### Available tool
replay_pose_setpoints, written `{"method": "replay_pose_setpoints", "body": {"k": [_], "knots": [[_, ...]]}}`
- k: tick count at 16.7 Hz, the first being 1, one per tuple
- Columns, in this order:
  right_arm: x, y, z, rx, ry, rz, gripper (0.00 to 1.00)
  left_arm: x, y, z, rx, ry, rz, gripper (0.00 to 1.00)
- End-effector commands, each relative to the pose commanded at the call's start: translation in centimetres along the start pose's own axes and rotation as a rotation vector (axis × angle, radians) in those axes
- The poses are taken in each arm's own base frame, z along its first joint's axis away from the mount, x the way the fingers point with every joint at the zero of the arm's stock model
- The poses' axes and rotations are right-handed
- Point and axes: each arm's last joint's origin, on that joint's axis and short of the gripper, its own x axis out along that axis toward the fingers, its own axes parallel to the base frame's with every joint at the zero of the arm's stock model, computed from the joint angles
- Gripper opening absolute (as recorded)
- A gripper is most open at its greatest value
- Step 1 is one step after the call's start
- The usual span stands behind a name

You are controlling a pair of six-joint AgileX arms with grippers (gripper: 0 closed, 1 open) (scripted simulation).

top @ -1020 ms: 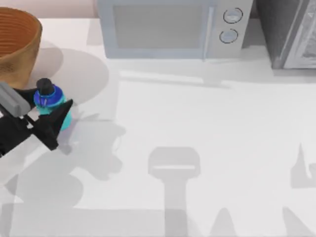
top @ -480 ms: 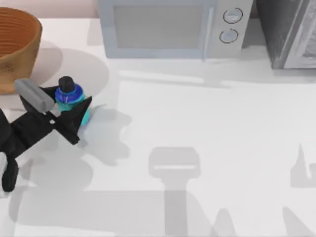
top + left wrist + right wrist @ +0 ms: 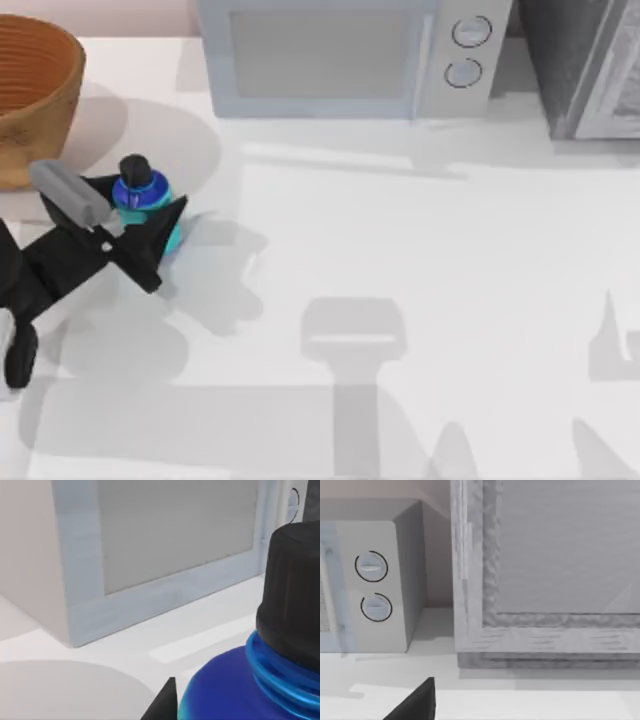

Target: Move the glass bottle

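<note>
Left claw [image 3: 137,222] pinches the glass bottle [image 3: 143,196] upright at the bench's [image 3: 420,300] far left, beside the wicker basket [image 3: 30,90], left of the microwave [image 3: 340,55].

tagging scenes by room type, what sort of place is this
Probably a kitchen counter, in a rendered scene. A microwave with two round dials stands at the back of the white table, a woven basket sits at the far left, and the left gripper holds a small glass bottle.
</note>
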Motion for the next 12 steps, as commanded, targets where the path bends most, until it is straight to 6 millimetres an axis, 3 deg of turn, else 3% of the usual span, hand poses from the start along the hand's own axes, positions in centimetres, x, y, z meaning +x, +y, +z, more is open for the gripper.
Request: {"method": "replay_pose_setpoints", "body": {"k": [6, 12], "knots": [[0.00, 0.00, 0.00, 0.000, 0.000, 0.000, 1.00, 0.00, 0.00, 0.00, 0.000, 0.000, 0.000, 0.98], [0.00, 0.00, 0.00, 0.000, 0.000, 0.000, 1.00, 0.00, 0.00, 0.00, 0.000, 0.000, 0.000, 1.00]]}}
